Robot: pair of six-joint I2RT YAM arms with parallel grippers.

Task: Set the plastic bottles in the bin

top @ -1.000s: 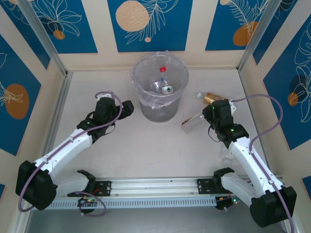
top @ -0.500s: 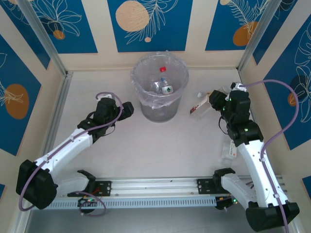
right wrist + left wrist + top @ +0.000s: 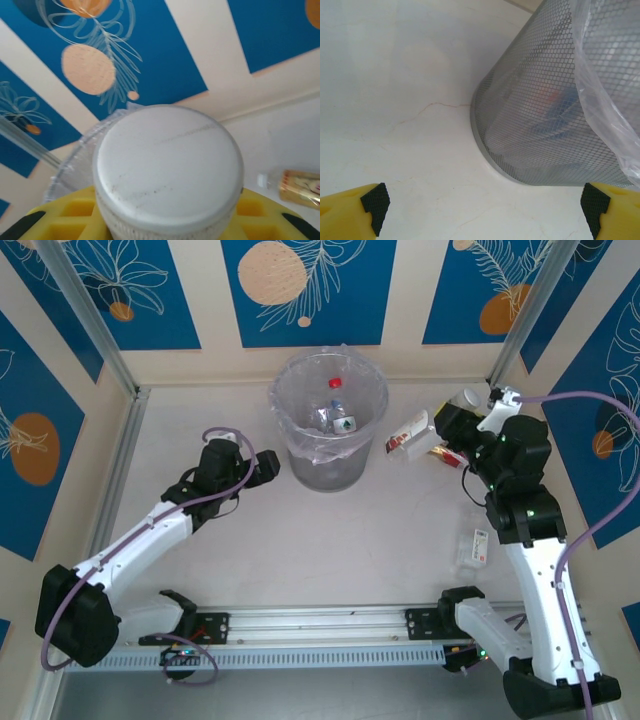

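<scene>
Top external view: one bag-lined grey mesh bin (image 3: 325, 472) stands far centre with at least three plastic bottles (image 3: 335, 420) inside, and one clear red-labelled bottle (image 3: 472, 548) lies at the right beside the right arm. The right gripper (image 3: 437, 430) is clamped on a red-and-white-labelled bottle (image 3: 408, 435) just right of the bin, while the left gripper (image 3: 265, 465), fingers wide apart, sits left of it. The right wrist view adds the held bottle's white cap (image 3: 167, 165) and a brownish bottle (image 3: 297, 187) lying on the table.

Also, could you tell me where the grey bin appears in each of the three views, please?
Top external: the bin stands at top centre.
Left wrist: its mesh wall takes the right half.
Right wrist: its rim peeks out left of the bottle's white cap.
Shared landmark: the clear bag draped over its rim.
</scene>
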